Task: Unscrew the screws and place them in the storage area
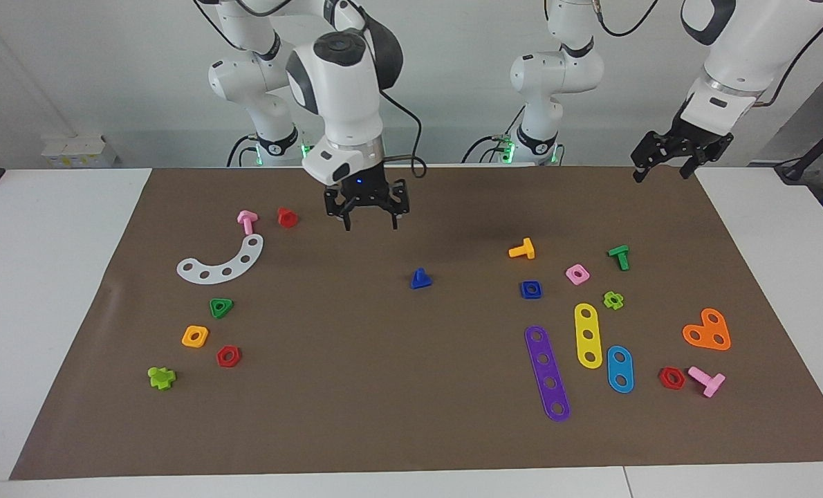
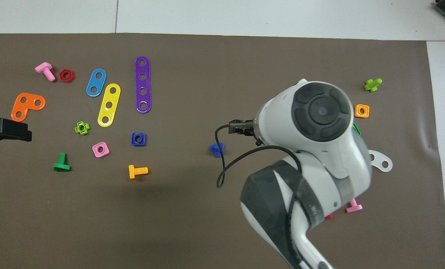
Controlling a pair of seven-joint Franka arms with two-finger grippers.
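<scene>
Right pincer [image 1: 368, 220] hung in the air over bare mat [image 1: 384, 415], fingers apart, holding nothing. It was over the patch between the red screw [image 1: 287, 217] and the blue screw [image 1: 420, 279], touching neither. Nothing stood between the pincer and the blue screw.

Blue screw sat alone mid-mat, head down and shaft up, well apart from both groups of parts. In the overhead view the arm's black cable [image 2: 222, 164] looped right beside it and crossed its edge; the screw [image 2: 217, 149] was only partly clear there.

Storage patch lay toward the right arm's end of the surface: white curved strip [image 1: 223, 263], pink screw [image 1: 247, 221] just beside its end nearer the robots, then the green triangle nut [image 1: 221, 307], orange square nut [image 1: 195, 336], red hex nut [image 1: 228, 356] and lime cross piece [image 1: 161, 377]. From overhead, the right arm hid most of the white strip, the green nut and the red screw.

Left pincer [image 1: 667, 168] was up over the mat corner at the left arm's end, fingers apart, empty. In the overhead view it was cut off by the frame edge.

Near it lay the green screw [image 1: 619, 256], pink square nut [image 1: 577, 274], orange screw [image 1: 522, 249] and blue square nut [image 1: 531, 289].
</scene>
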